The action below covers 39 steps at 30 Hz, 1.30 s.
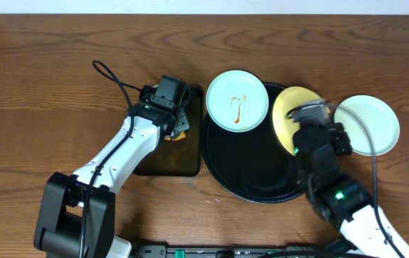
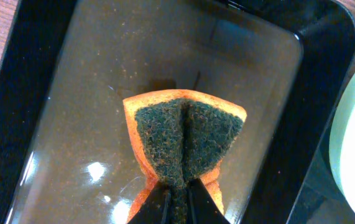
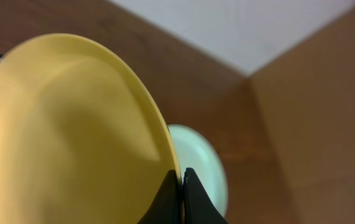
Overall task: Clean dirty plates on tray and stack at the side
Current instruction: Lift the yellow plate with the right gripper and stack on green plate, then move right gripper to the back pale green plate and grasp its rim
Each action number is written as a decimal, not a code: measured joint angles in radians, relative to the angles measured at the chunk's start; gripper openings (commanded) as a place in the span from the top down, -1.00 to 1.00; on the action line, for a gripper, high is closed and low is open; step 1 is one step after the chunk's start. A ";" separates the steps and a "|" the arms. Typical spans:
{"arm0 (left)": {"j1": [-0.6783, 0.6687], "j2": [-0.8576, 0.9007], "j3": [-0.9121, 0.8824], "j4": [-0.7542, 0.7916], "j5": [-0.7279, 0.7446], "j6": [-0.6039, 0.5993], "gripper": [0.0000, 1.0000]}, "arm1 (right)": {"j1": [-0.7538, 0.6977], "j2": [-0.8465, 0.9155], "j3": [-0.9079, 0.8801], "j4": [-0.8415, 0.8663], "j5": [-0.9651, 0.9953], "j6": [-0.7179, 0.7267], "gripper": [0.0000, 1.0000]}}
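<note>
The round black tray [image 1: 251, 161] holds at its far left rim a pale mint plate [image 1: 237, 100] with a brown sauce smear. My right gripper [image 1: 306, 115] is shut on the rim of the pale yellow plate [image 1: 290, 115] and holds it tilted on edge over the tray's right side; the plate fills the left half of the right wrist view [image 3: 59, 137]. A second mint plate [image 1: 367, 124] lies on the table right of the tray and shows behind the yellow one [image 3: 202, 162]. My left gripper [image 2: 177, 196] is shut on an orange sponge with a dark green scouring face [image 2: 186, 140].
The sponge hangs over a smaller rectangular black tray [image 1: 168, 161], left of the round tray, also in the left wrist view [image 2: 90, 74]. A black cable [image 1: 111, 79] loops behind the left arm. Wooden table all round; white wall at the far edge.
</note>
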<state>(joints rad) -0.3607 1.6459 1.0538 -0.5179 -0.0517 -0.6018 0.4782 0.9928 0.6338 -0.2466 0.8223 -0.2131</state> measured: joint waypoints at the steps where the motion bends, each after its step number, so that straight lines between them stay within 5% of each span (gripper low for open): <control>1: 0.000 0.000 0.000 0.000 0.000 0.000 0.85 | -0.043 0.014 0.000 0.001 -0.036 0.032 0.98; 16: 0.000 0.000 0.000 -0.009 0.000 0.000 0.85 | -0.706 0.151 0.000 0.066 -0.465 0.469 0.98; 29: 0.000 0.000 0.000 -0.018 0.000 0.000 0.85 | -0.908 0.306 0.000 0.141 -0.568 0.624 0.95; 30: 0.000 0.000 0.000 -0.018 0.000 0.000 0.85 | -0.908 0.311 0.000 0.143 -0.571 0.627 0.77; 32: 0.000 0.000 0.000 -0.018 0.000 0.000 0.85 | -0.908 0.316 0.000 0.148 -0.594 0.640 0.09; 35: 0.000 0.000 0.000 -0.020 0.000 0.000 0.85 | -0.908 0.316 0.000 0.171 -0.643 0.642 -0.48; 36: 0.000 0.000 0.000 -0.021 0.000 0.000 0.85 | -0.908 0.316 0.000 0.175 -0.657 0.649 -0.81; 37: 0.000 0.000 0.000 -0.021 0.000 0.000 0.85 | -0.908 0.316 0.000 0.176 -0.673 0.652 -0.98; 39: 0.000 0.000 0.000 -0.021 0.000 0.000 0.85 | -0.908 0.315 0.001 0.168 -0.711 0.648 -0.98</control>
<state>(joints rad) -0.3611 1.6459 1.0534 -0.5392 -0.0521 -0.6018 -0.4301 1.3083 0.6346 -0.0784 0.1112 0.4351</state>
